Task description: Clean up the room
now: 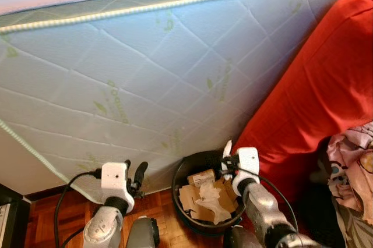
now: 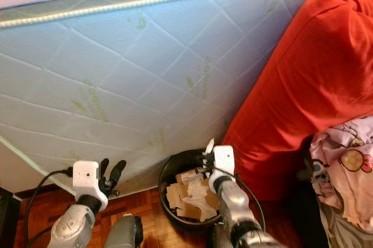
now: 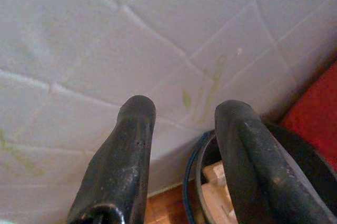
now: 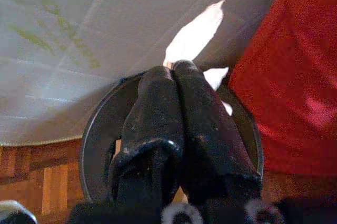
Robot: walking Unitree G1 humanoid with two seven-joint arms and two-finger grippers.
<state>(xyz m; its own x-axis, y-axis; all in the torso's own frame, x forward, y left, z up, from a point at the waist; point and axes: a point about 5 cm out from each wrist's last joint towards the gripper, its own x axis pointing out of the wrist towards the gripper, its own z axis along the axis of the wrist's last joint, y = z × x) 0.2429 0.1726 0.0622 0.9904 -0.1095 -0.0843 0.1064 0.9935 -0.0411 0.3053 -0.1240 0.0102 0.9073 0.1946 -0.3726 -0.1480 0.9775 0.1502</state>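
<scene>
A quilted white mattress (image 1: 145, 67) with green leaf prints and a braided edge cord stands propped on its side in front of me, filling most of what I see. At the far left, a dark piece of furniture (image 1: 10, 216) edges in beside the wood parquet floor (image 1: 160, 213).

My left gripper (image 1: 135, 173) hangs low near the foot of the mattress, above the floor. Its two black fingers (image 3: 124, 155) are spread apart with nothing between them; through the gap I see the mattress cover and, to one side, the rim of the bin.

Just right of that stands a black round waste bin (image 1: 182, 169), set on the floor against the mattress and touching the red cloth on its other side. Inside lie torn cardboard pieces (image 1: 195, 198) and a crumpled bit of pale paper (image 1: 211, 198).

My right gripper (image 1: 226, 153) is held over the bin's back rim. Its fingers (image 4: 174, 108) are pressed together and pinch a scrap of white paper (image 4: 197, 32), which sticks out past the tips, pointing up toward the mattress.

Farther right, a large red cloth (image 1: 320, 85) drapes down over something bulky. At the far right edge lies a pink patterned fabric (image 1: 352, 166) with cartoon prints.
</scene>
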